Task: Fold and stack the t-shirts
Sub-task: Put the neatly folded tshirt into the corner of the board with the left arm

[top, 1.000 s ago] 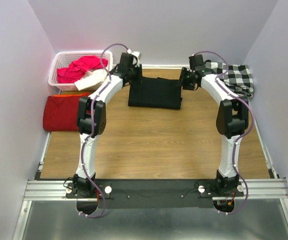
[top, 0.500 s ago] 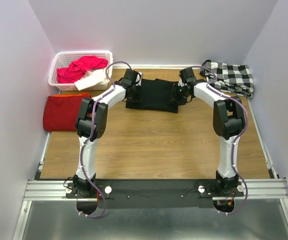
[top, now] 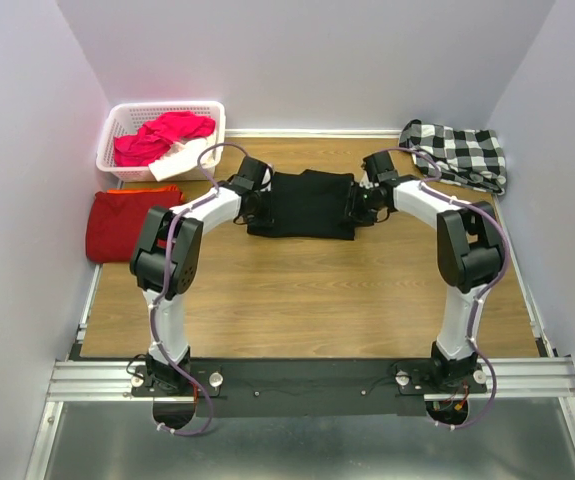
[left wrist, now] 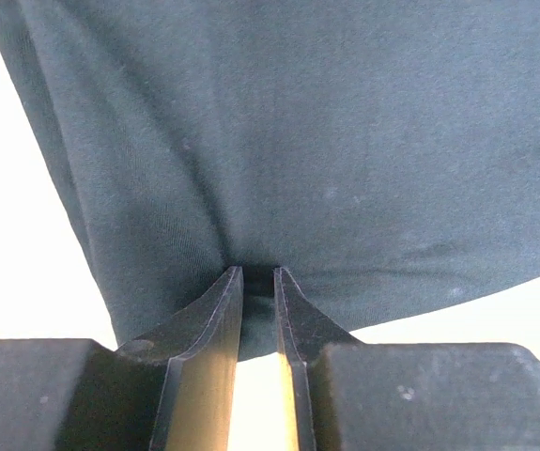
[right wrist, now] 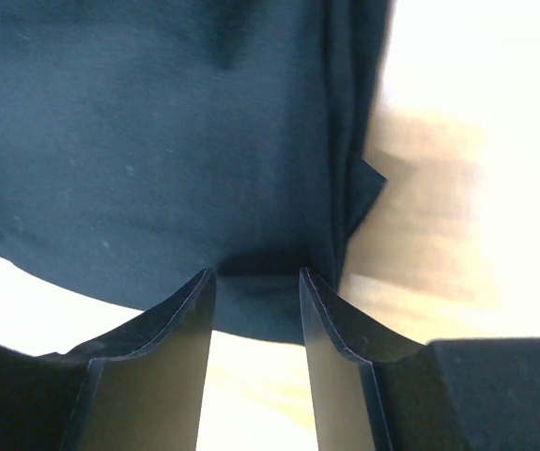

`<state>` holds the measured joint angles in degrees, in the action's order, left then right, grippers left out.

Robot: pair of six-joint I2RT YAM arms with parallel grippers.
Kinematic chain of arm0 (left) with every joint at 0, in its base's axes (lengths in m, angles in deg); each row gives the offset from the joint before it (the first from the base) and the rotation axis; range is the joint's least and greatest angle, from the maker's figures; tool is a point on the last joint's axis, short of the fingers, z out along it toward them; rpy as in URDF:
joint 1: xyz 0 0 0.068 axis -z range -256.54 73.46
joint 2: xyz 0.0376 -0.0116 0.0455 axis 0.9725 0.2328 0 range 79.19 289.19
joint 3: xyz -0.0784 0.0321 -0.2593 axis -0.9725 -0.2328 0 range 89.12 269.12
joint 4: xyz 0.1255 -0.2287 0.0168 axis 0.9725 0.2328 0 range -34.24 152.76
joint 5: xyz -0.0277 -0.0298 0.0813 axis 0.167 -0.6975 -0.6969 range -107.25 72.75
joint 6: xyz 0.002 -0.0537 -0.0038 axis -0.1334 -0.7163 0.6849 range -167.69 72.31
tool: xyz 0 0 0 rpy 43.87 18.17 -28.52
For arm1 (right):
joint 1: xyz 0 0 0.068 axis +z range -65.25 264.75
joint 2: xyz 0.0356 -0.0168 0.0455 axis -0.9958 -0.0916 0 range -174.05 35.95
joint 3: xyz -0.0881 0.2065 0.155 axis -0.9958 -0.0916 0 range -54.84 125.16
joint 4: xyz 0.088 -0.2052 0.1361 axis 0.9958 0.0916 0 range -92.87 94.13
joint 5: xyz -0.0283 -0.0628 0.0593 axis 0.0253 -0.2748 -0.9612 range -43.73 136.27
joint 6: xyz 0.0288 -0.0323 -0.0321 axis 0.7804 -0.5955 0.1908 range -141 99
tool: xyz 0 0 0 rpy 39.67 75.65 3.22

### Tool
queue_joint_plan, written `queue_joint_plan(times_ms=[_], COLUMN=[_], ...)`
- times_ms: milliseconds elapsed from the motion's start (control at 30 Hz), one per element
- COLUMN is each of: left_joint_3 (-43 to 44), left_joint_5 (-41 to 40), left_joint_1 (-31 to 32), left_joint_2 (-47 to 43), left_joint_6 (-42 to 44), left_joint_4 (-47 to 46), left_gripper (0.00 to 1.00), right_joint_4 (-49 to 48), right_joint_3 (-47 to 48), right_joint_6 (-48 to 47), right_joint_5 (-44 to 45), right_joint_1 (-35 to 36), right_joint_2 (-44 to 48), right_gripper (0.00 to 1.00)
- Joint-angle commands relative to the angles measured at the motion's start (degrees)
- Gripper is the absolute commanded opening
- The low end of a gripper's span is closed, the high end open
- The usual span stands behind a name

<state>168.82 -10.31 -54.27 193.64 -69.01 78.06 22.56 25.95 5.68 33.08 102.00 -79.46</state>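
The black t-shirt [top: 307,205] lies folded in a rectangle at the back middle of the table; its print does not show. My left gripper [top: 252,200] is at its left edge and is shut on a pinch of the cloth [left wrist: 298,141], the jaws nearly together [left wrist: 257,272]. My right gripper [top: 359,205] is at its right edge, its jaws [right wrist: 255,277] a little wider apart, over the layered hem [right wrist: 157,141]. The dark-red t-shirt [top: 127,225] lies folded at the table's left edge, away from both grippers.
A white basket [top: 117,120] at the back left holds pink and white cloth [top: 162,135]. A black-and-white checked cloth [top: 462,155] lies at the back right. Walls close in the table on three sides.
Both grippers have come down and toward the near side with the black shirt's edges. The shirt now lies a little nearer and flatter than a second ago.
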Motion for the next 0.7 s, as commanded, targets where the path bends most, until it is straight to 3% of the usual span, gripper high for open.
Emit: queue_joint_plan(times_ms=[0, 233, 500, 667], left_joint_3=[-6.13, -10.7, -9.92, -4.91], left_joint_5=[-1.58, -1.49, -4.21, -11.15], left_joint_1=[0.15, 2.78, 3.58, 3.23], left_joint_2=[-2.29, -7.92, -18.89, -23.66], left_joint_6=[-1.61, -3.37, -3.55, -2.24], left_joint_4=[7.66, 9.33, 11.44, 10.75], left_gripper=[0.3, 0.29, 0.3, 0.4], right_joint_4=[6.3, 6.82, 7.26, 7.44], right_joint_3=[-8.61, -15.31, -15.23, -13.56], right_joint_6=[0.57, 0.39, 0.75, 0.75], right_joint_5=[1.68, 2.47, 3.08, 2.91], right_joint_1=[-0.47, -0.38, -0.38, -0.38], right_joint_2=[2.91, 9.76, 16.09, 17.33], right_gripper=[0.5, 0.5, 0.5, 0.5])
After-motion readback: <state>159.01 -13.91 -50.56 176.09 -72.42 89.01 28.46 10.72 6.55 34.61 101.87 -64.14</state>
